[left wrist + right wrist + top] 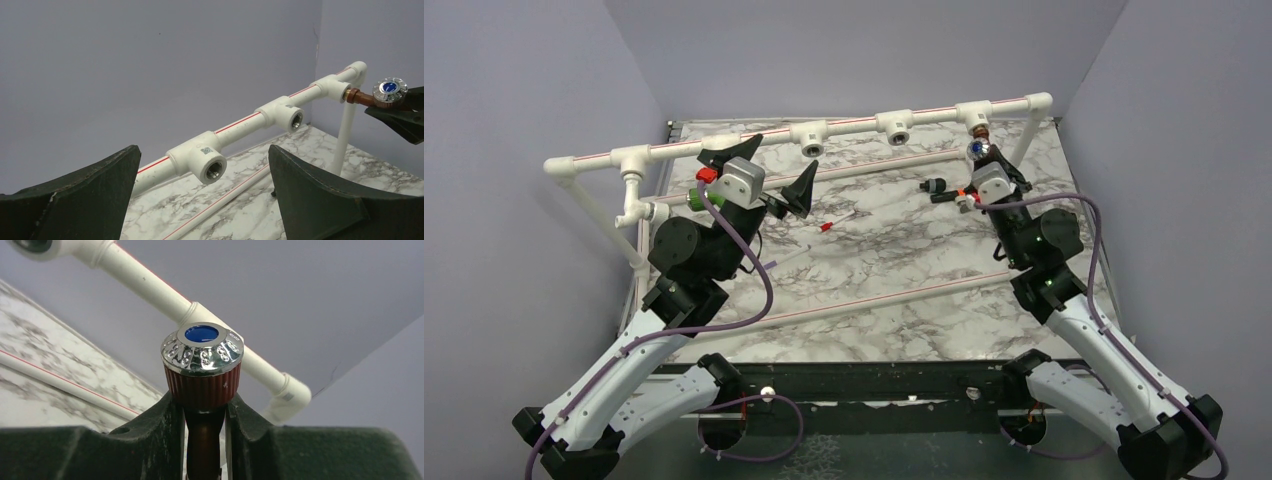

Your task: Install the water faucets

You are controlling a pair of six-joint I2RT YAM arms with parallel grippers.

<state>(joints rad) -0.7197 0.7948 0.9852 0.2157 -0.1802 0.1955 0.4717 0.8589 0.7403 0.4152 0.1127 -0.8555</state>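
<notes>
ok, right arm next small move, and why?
Probably rotate the right gripper to screw the copper faucet in: its fingers clamp the body below the knob, and the threaded end already sits in the end T-fitting.

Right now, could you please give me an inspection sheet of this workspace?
Surface: marble table, two pipes of the fixed frame's base along it.
Job's things: copper faucet in the end tee; green faucet by the left arm, partly hidden.
Clutter: black piece; red-tipped stick.
Grippers: left gripper open, empty; right gripper shut on the copper faucet's stem.
Cables: purple cables along both arms.
Surroundings: plain walls on three sides.
</notes>
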